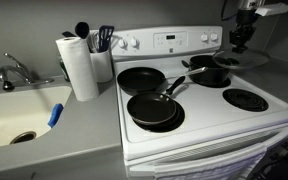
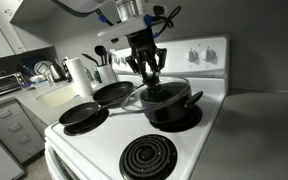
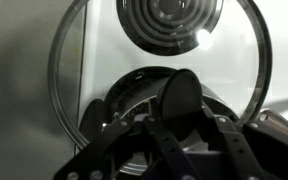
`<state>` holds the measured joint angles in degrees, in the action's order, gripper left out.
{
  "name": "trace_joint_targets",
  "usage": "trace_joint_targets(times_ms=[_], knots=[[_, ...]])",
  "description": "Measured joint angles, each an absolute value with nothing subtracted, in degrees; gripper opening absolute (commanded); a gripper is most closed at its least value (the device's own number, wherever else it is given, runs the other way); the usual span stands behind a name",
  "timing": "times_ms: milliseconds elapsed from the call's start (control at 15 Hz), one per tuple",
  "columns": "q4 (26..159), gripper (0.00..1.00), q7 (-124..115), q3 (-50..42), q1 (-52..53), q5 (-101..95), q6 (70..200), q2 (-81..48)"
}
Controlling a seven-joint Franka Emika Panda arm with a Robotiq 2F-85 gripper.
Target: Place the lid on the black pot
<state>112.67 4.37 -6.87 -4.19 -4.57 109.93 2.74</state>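
Underneath everything, the white stove (image 1: 199, 97), carrying a rear frying pan (image 1: 141, 78) and a front frying pan (image 1: 154, 108) on the sink side, the rear one's handle reaching right up to the pot, plus 1 bare burner (image 1: 246, 99) at the front. Next in size, the lid (image 3: 154, 60): clear glass, off the stove, hanging beneath the pincer (image 2: 147, 68), near the black pot (image 2: 169, 103) but not yet seated. Through the glass in the wrist view, only part of the pot, so probably off-centre. Pincer clamped narrow on the small dark knob (image 3: 179, 95). Likely trouble from here: a landing with the rim half on and half off, caused by that offset; a slide or clatter off the pot, given glass seemingly wider than the mouth; a swing or slip at the knob, from so small a hold on so broad a disc.
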Motion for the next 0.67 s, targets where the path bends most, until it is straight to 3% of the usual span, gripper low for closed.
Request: trace_joint_targets(times_ms=[667], knots=[[99.6,0.13,10.7,-7.2,-6.0,-3.1,110.0,-8.3]])
